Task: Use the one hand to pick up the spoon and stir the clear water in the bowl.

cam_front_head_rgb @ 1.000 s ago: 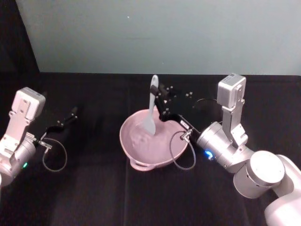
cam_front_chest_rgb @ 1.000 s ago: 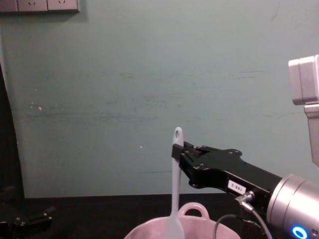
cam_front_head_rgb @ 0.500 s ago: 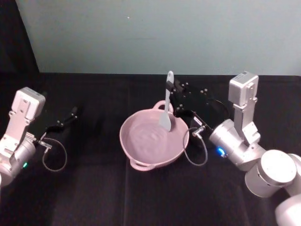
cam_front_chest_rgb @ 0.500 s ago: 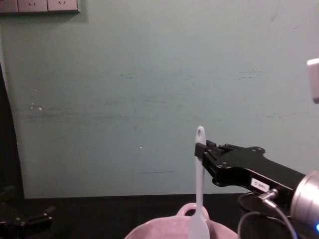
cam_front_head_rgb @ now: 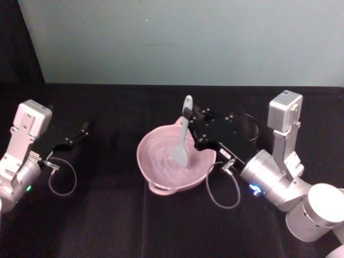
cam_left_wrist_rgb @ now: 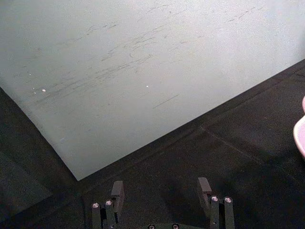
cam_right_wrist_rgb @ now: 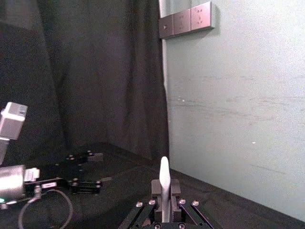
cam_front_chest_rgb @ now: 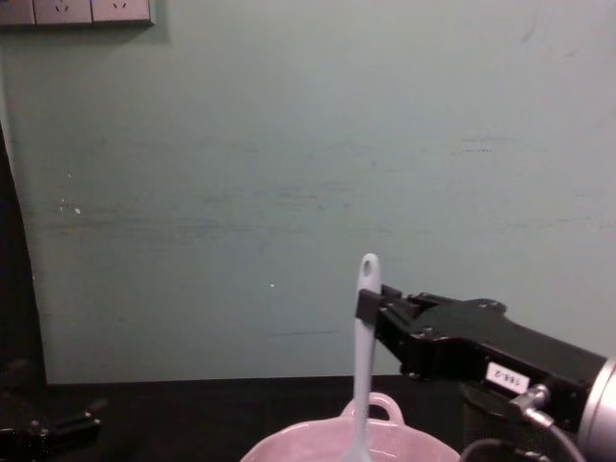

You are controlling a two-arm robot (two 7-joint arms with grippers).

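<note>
Head view, right gripper [cam_front_head_rgb: 189, 117] pinching slim white spoon [cam_front_head_rgb: 182, 142], wavy-rimmed pink bowl [cam_front_head_rgb: 161, 180]

My right arm reaches in from the near right toward the centre, its black right gripper [cam_front_head_rgb: 189, 119] clamped on the spoon [cam_front_head_rgb: 181, 155]. My left gripper [cam_front_head_rgb: 83, 129] rests at the left, fingers spread apart.

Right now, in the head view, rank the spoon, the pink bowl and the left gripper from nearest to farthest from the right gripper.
1. spoon: handle clamped in the right gripper.
2. pink bowl: just left of it, centre table.
3. left gripper: parked far left.
</note>
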